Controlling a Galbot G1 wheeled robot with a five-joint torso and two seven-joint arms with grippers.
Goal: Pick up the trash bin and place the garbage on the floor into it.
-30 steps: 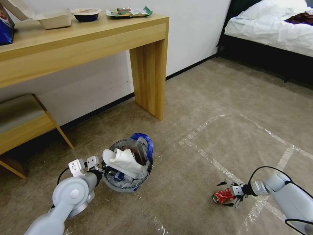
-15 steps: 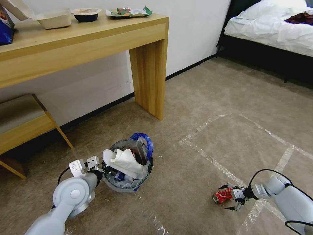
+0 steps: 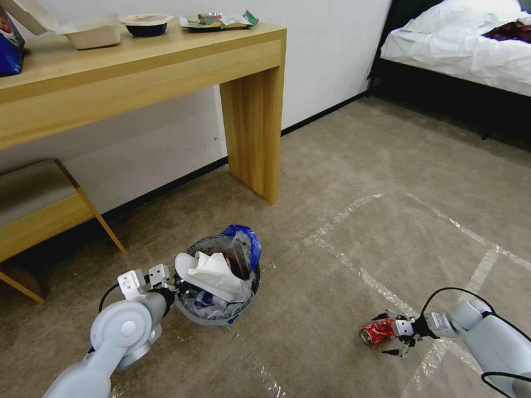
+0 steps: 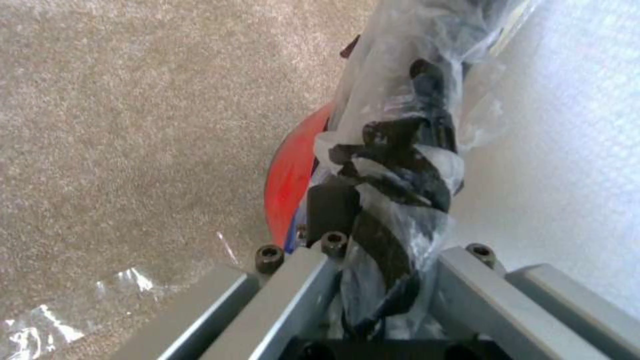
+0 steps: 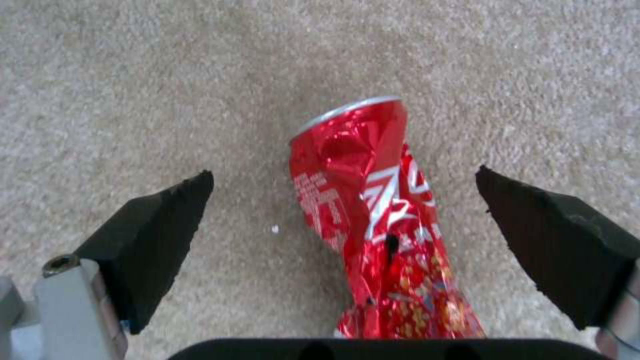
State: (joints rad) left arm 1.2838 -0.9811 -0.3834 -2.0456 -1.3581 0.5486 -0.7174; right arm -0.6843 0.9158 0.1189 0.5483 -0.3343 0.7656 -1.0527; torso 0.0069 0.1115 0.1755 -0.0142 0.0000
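The trash bin (image 3: 221,301), a small round grey pail lined with a clear printed bag, stands on the floor (image 3: 343,166) with white tissue piled inside and a blue handle at its far rim. My left gripper (image 3: 172,287) is shut on the bin's near-left rim; the left wrist view shows a red patch (image 4: 288,175) and the bunched bag (image 4: 393,180) pinched in the left gripper (image 4: 373,260). A crushed red drink can (image 3: 378,331) lies on the carpet. My right gripper (image 3: 384,334) is low over it and open. In the right wrist view the can (image 5: 373,210) lies untouched between the fingers (image 5: 153,235).
A wooden desk (image 3: 249,110) with food containers stands behind the bin, with a low bench (image 3: 38,210) to its left. A bed (image 3: 470,50) is at the far right. Pale tape lines (image 3: 354,271) cross the open carpet between bin and can.
My right arm has sunk slightly toward the carpet, its fingers still spread around the can. The bin and the left gripper have not moved.
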